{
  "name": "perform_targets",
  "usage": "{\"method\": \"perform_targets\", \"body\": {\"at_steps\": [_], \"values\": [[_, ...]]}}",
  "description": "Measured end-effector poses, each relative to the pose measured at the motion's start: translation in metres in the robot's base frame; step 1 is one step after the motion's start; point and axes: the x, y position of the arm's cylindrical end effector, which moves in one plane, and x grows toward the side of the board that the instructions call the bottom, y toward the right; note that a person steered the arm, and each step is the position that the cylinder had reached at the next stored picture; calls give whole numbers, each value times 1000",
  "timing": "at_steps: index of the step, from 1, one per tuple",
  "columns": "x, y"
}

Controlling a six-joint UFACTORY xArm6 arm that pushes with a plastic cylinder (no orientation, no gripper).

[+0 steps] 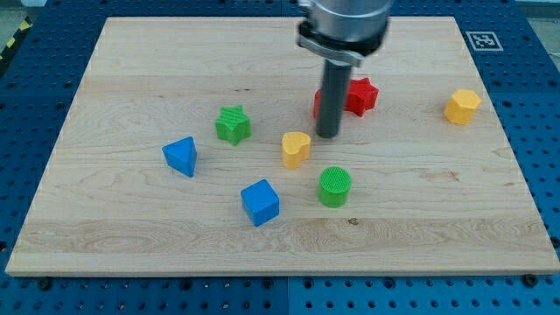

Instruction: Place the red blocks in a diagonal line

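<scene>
My tip (327,136) rests on the board just right of and above the yellow heart block (296,149). The rod stands in front of the red cylinder (317,107) and hides most of it; only a sliver shows at the rod's left edge. The red star block (360,94) lies just right of the rod, close beside the red cylinder. The green cylinder (334,185) sits below my tip, apart from it.
A green star block (233,123) lies left of centre. A blue triangular block (180,155) is further left. A blue cube (260,201) sits toward the view's bottom. A yellow hexagonal block (461,106) is at the right. An AprilTag marker (481,40) lies beyond the board's top right corner.
</scene>
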Motion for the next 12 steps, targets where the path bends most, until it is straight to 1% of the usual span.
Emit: {"method": "perform_targets", "body": {"at_steps": [1,2,4,5,6,8,9,10,11,12], "values": [[-9,-61],[-46,-85],[-65,-18],[-61,18],[-43,41],[17,73],[22,90],[20,121],[0,138],[-27,137]]}}
